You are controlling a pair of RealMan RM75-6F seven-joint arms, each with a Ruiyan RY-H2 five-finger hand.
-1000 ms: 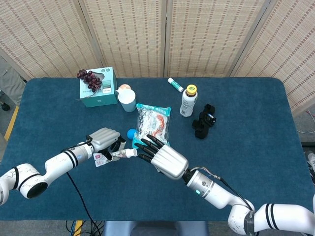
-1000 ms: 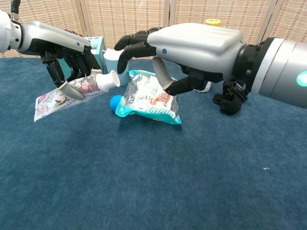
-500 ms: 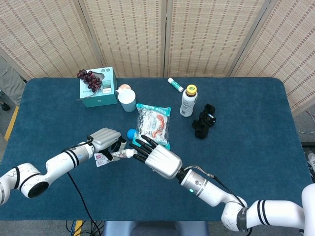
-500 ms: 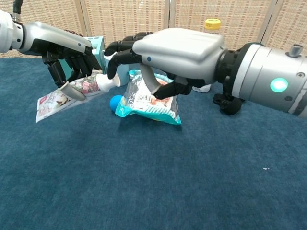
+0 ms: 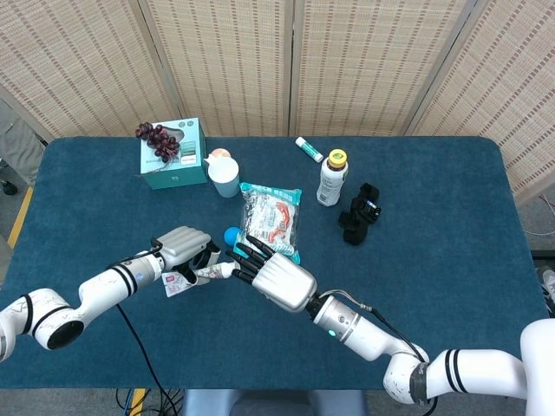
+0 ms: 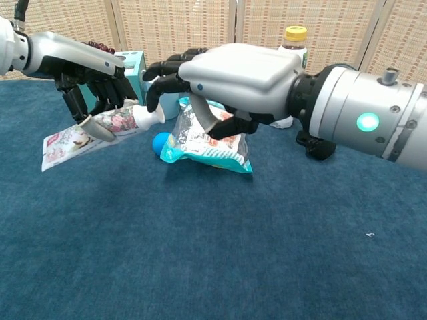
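My left hand (image 5: pixel 185 246) (image 6: pixel 93 72) holds a floral tube (image 5: pixel 201 273) (image 6: pixel 115 121) well above the blue table (image 5: pixel 451 199), white cap (image 6: pixel 151 117) pointing right. The tube's flat printed end (image 6: pixel 65 142) hangs out to the left. My right hand (image 5: pixel 276 277) (image 6: pixel 235 69) comes in from the right, fingers spread and curled down over the cap, fingertips (image 6: pixel 153 98) at or just above it. Its thumb (image 6: pixel 202 120) stays clear of the cap, over a teal snack bag (image 5: pixel 270 218) (image 6: pixel 208 139).
A blue ball (image 5: pixel 231 234) (image 6: pixel 160 142) lies by the bag. Behind stand a teal box (image 5: pixel 177 160) topped with grapes (image 5: pixel 155 136), a white cup (image 5: pixel 225 178), a yellow-capped bottle (image 5: pixel 331 178), a small green-capped tube (image 5: pixel 309 149) and a black object (image 5: pixel 359 213).
My right hand has moved left until its fingertips reach over the tube's cap. The left hand has stayed put with the tube, whose flat end droops slightly.
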